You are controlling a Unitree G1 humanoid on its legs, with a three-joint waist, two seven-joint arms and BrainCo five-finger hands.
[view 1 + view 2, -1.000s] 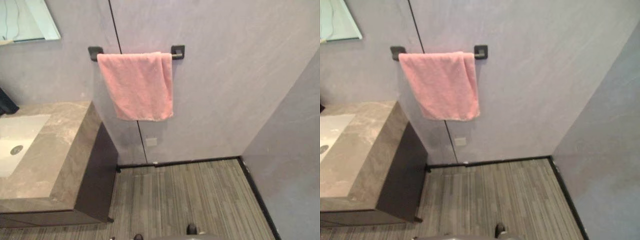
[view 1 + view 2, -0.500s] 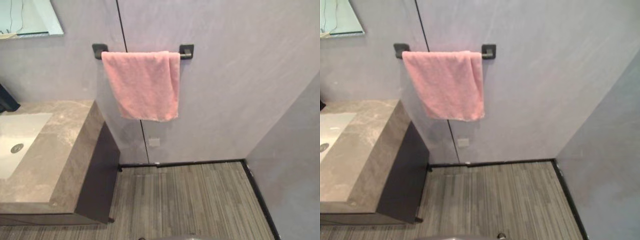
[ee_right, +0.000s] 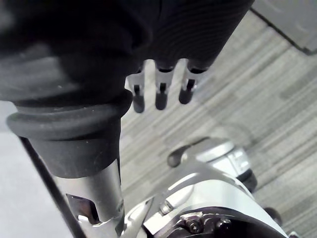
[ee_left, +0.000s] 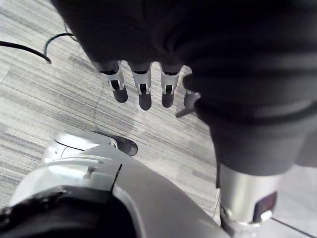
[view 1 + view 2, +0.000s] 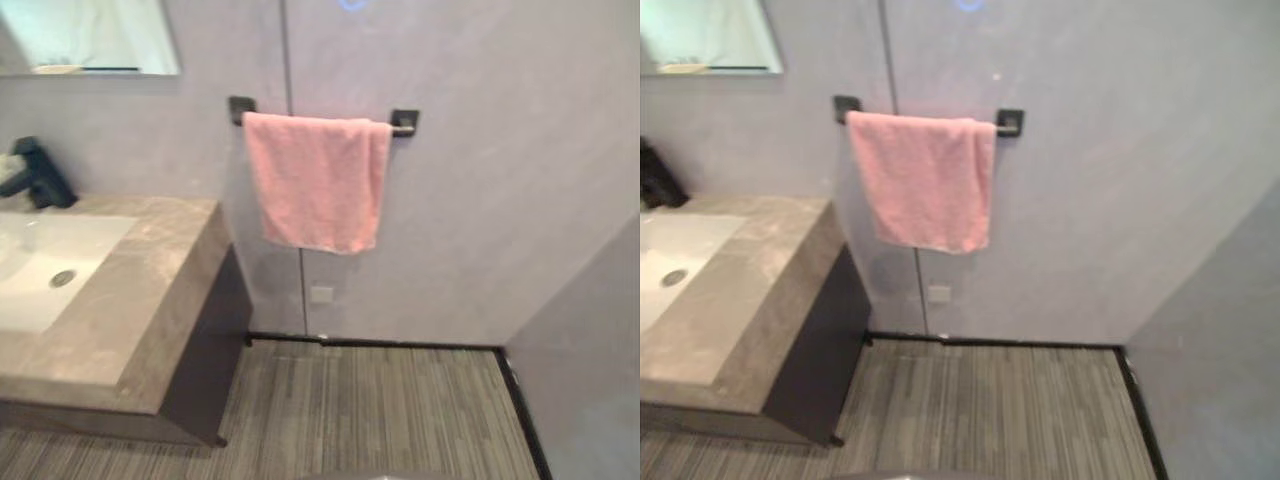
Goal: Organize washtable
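Left hand [image 4: 144, 94] released, fingers straight, holding nothing, floor [image 4: 59, 99] under it. Right hand [image 3: 160, 94] same, relaxed over the floor. Washtable [image 5: 150, 300] is well apart from both hands, on the left hand's side, with 1 sink [image 5: 50, 265] and a faucet [image 5: 35, 175]. Farther out, a pink towel [image 5: 318, 180] hangs on a bar [image 5: 405, 122].

Nubby, matt terry cloth for the pink towel [image 5: 318, 180], over a matt black, metal-looking rail [image 5: 404, 120]. Veined stone look on the washtable top [image 5: 150, 300], dull sheen; smooth glossy white in the basin [image 5: 40, 270]. Matt black on the faucet [image 5: 35, 175]. Streaked, matt, wood-grain look for the floor [image 5: 380, 410]; smooth matt grey on the wall [image 5: 500, 200].
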